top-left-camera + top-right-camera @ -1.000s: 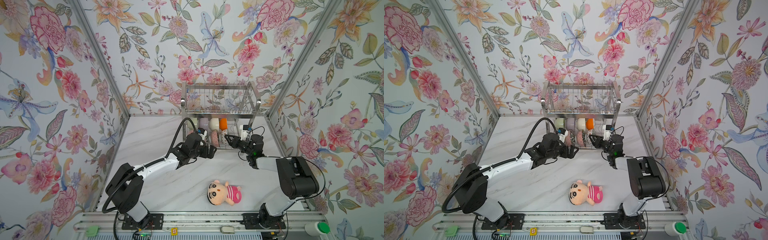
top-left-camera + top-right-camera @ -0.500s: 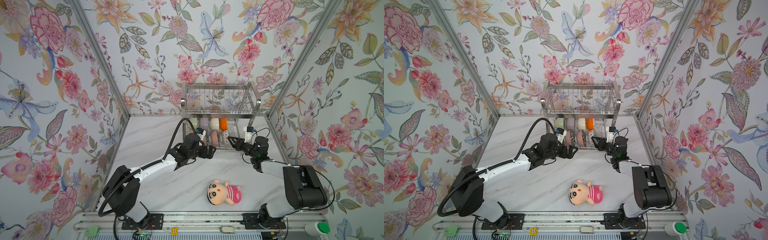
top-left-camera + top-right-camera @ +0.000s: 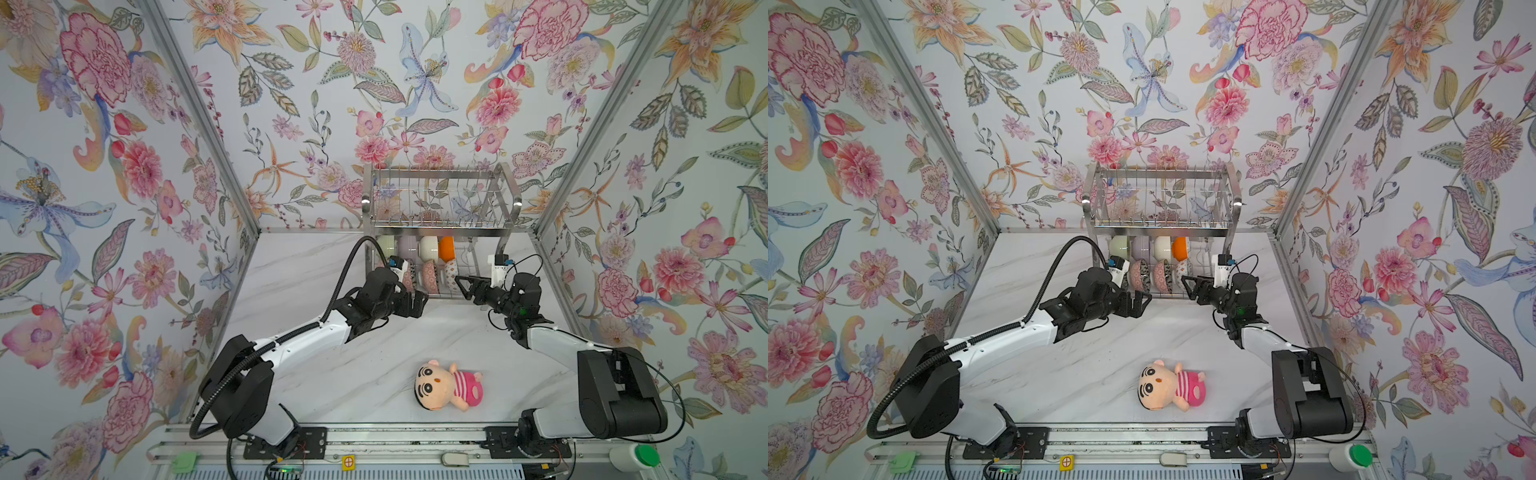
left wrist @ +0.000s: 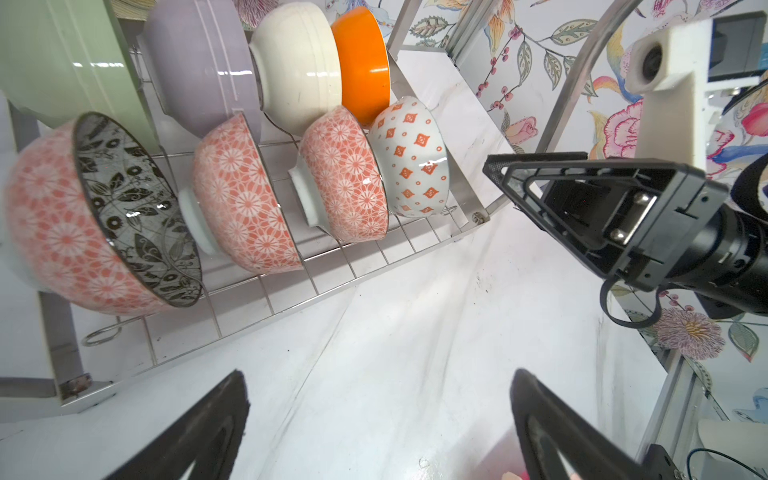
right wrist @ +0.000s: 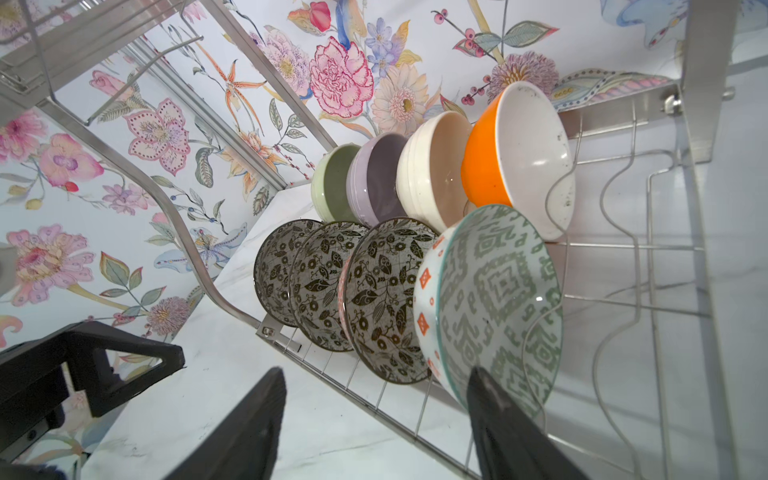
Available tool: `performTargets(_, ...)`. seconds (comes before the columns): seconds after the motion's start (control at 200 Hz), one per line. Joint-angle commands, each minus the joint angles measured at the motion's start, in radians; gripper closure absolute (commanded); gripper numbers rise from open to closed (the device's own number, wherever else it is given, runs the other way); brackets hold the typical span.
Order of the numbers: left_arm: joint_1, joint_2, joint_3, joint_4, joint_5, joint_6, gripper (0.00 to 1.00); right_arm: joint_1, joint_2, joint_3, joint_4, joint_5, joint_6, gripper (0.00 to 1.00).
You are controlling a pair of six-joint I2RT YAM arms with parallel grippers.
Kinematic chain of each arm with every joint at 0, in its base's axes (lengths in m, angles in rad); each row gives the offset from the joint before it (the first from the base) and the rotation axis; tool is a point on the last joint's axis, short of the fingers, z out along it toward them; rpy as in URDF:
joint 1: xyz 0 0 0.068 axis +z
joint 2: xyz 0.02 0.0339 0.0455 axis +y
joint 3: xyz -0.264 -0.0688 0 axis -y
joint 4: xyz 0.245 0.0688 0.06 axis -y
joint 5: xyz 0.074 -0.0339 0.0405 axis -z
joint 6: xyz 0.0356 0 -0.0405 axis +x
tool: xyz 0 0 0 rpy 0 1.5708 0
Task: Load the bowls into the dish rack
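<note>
I see all eight bowls point(image 5: 515, 158) standing on edge in the lower tier of the dish rack point(image 3: 436, 227), two rows of four. My left gripper point(image 3: 417, 301) and right gripper point(image 3: 462, 286) are both spread wide, gripping nothing, just in front of it.

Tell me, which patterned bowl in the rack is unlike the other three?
The end bowl in front of the orange bowl: white with orange diamonds outside, green geometric inside. The other three have pink flowered outsides and black leafy insides.

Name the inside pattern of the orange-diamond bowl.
Grey-green geometric motifs inside that bowl; clearest in the right wrist view.
</note>
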State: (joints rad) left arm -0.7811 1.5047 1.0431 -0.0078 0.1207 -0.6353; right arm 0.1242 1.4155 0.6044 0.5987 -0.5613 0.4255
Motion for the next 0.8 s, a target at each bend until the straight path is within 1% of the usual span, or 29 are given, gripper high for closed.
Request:
performTargets(0.0, 0.001, -0.07, -0.039, -0.036, -0.097, 0.073, 0.0, 0.009, -0.052, -0.006, -0.108, 0.045, -0.054, 0.07)
performTargets(0.02, 0.001, -0.08, -0.05, -0.035, -0.113, 0.082, 0.01, 0.011, -0.062, -0.006, -0.126, 0.058, -0.059, 0.0)
performTargets(0.17, 0.026, -0.178, -0.119, -0.045, -0.227, 0.158, 0.0, 0.014, -0.14, -0.023, -0.238, 0.139, -0.107, 0.01)
performTargets(0.38, 0.146, -0.336, -0.211, -0.045, -0.301, 0.225, 0.01, 0.017, -0.296, -0.069, -0.369, 0.299, -0.146, 0.01)
performTargets(0.455, 0.214, -0.392, -0.244, -0.039, -0.329, 0.266, 0.01, 0.015, -0.345, -0.08, -0.414, 0.381, -0.157, 0.01)
performTargets(0.54, 0.319, -0.435, -0.294, -0.005, -0.354, 0.314, 0.0, 0.011, -0.392, -0.087, -0.459, 0.469, -0.159, 0.01)
performTargets(0.671, 0.476, -0.439, -0.362, 0.08, -0.431, 0.347, 0.01, 0.001, -0.457, -0.12, -0.456, 0.605, -0.135, 0.01)
performTargets(0.706, 0.497, -0.433, -0.386, 0.123, -0.489, 0.365, 0.01, -0.003, -0.469, -0.125, -0.457, 0.666, -0.12, 0.01)
performTargets(0.766, 0.505, -0.424, -0.449, 0.241, -0.662, 0.396, 0.01, -0.011, -0.483, -0.127, -0.474, 0.772, -0.097, 0.01)
performTargets(0.796, 0.509, -0.418, -0.481, 0.311, -0.728, 0.414, 0.01, -0.017, -0.488, -0.127, -0.481, 0.818, -0.089, 0.01)
